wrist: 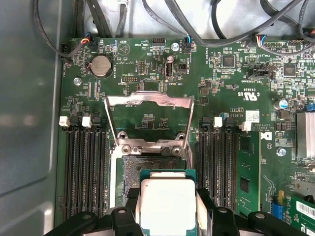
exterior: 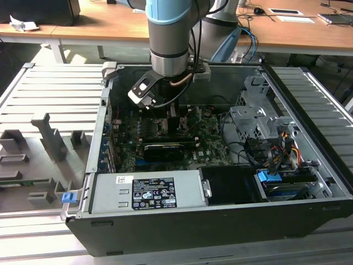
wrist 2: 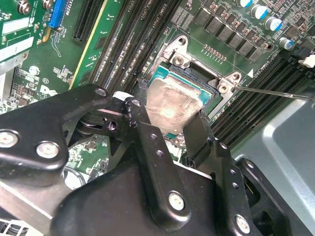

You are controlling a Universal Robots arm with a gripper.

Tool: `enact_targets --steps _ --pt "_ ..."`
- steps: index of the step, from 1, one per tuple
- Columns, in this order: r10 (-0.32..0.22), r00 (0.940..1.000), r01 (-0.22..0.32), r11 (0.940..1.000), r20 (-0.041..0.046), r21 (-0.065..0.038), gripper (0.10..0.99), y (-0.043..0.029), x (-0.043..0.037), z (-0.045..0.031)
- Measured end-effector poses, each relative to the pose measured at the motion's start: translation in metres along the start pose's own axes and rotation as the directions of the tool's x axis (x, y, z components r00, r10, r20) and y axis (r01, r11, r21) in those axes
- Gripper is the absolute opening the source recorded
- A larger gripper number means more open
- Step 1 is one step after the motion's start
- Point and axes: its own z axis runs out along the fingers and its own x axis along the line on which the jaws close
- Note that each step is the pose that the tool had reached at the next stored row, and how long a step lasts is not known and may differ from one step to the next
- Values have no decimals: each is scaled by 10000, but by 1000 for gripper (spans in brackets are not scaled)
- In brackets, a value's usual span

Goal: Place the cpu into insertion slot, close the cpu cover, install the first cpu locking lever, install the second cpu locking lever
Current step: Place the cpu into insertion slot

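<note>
In both wrist views my gripper (wrist: 167, 209) (wrist 2: 172, 129) is shut on the cpu (wrist: 167, 201) (wrist 2: 170, 105), a silvery square chip with a green rim, one black finger on each side. The chip hangs over the near part of the insertion slot (wrist: 147, 169) (wrist 2: 204, 74), a black socket in the green board. Whether it touches the socket I cannot tell. The cpu cover (wrist: 147, 100), a thin metal frame, stands swung open on the far side of the socket. A thin metal lever rod (wrist 2: 275, 92) sticks out beside the socket. In the exterior view the gripper (exterior: 175, 113) reaches down into the open computer case.
Long black memory slots (wrist: 83, 167) (wrist: 216, 167) flank the socket on both sides. Cables (wrist: 206, 29) run along the board's far edge. In the case sit a grey power supply (exterior: 146, 190), a metal drive cage (exterior: 259, 118) and a black card (exterior: 165, 150).
</note>
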Motion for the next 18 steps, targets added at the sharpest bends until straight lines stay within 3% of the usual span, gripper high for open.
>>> enact_targets --steps 13,18 --pt "1 10000 -1 10000 -2 -1 537 -1 4 22" --pt "12 10000 -12 10000 1 -1 537 1 42 60"
